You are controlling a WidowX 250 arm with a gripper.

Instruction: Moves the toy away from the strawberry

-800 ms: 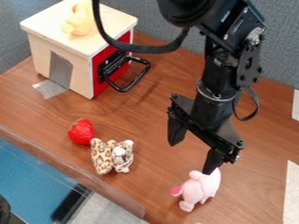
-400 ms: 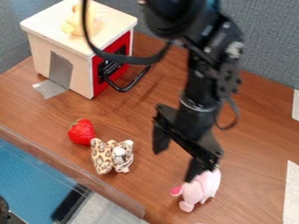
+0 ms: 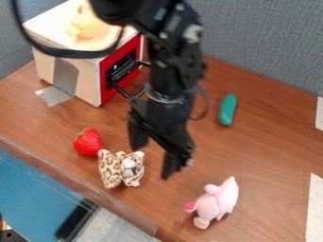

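Your jaws (image 3: 151, 163) hang wide open above desk (image 3: 265, 156); leopard-print toy (image 3: 111, 171) lies just beside them, between jaws and strawberry (image 3: 88, 142).

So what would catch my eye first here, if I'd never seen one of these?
Probably the big black arm, its open gripper hanging over the middle of the wooden table. Then perhaps the bright red strawberry beside a leopard-spotted toy, and the pink toy nearer the front edge.
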